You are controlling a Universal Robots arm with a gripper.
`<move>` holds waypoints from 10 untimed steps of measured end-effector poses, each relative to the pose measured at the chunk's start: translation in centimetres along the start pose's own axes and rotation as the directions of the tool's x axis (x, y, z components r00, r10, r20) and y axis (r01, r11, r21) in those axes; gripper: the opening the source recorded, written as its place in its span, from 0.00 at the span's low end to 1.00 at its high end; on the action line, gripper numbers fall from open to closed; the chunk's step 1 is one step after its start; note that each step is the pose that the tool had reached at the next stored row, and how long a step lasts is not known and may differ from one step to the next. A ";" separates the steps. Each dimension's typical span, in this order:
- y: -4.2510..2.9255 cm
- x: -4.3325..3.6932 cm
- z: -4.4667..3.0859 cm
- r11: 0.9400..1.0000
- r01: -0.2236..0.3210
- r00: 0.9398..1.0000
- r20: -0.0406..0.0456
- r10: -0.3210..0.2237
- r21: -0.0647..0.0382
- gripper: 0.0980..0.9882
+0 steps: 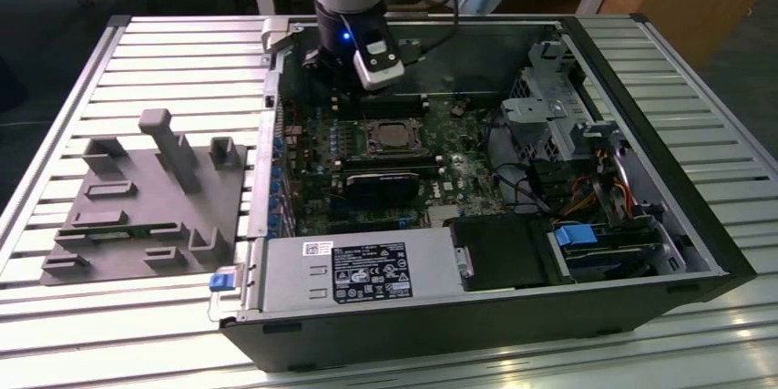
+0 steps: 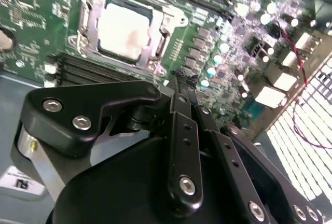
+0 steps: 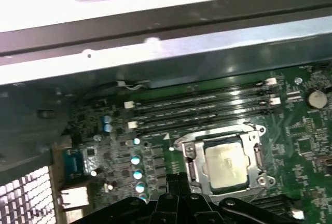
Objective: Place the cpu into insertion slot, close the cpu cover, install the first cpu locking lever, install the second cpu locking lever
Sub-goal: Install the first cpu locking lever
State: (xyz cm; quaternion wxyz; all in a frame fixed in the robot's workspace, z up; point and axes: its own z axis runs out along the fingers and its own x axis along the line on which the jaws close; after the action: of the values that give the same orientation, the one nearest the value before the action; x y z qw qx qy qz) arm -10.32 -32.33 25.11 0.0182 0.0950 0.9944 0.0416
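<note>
The cpu (image 2: 123, 29) shows its silver-grey top inside the insertion slot (image 1: 389, 137) on the green motherboard, and it also appears in the first wrist view (image 3: 224, 166). The cpu cover (image 2: 89, 23), a metal frame, lies flat around the chip's edges (image 3: 255, 150). My gripper (image 2: 181, 78) hangs a little above the board beside the socket, toward the case's back wall. Its black fingers are pressed together with nothing between them. In the exterior view the gripper (image 1: 344, 88) sits under the wrist, just behind the socket.
Long memory slots (image 3: 197, 111) run beside the socket. A black fan module (image 1: 377, 184), the power supply (image 1: 353, 271) and a drive cage (image 1: 559, 111) fill the open case. A grey parts fixture (image 1: 146, 198) stands on the table at the exterior view's left.
</note>
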 end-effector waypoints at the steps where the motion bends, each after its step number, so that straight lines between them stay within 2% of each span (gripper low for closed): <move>1: -0.04 0.21 0.00 1.000 0.000 1.000 -0.001 0.000 -0.007 0.01; 3: -0.11 0.58 -0.02 1.000 -0.001 1.000 -0.004 0.001 -0.026 0.01; 4: -0.14 0.72 -0.03 0.999 -0.001 1.000 -0.006 0.001 -0.039 0.01; 7: -0.19 1.00 -0.03 0.996 -0.003 1.000 -0.015 0.002 -0.089 0.01; 10: -0.22 1.09 -0.04 0.990 -0.006 1.000 -0.025 0.002 -0.141 0.01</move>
State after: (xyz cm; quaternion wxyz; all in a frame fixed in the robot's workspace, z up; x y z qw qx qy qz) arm -11.43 -32.35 25.10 0.0124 0.0949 0.9890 0.1129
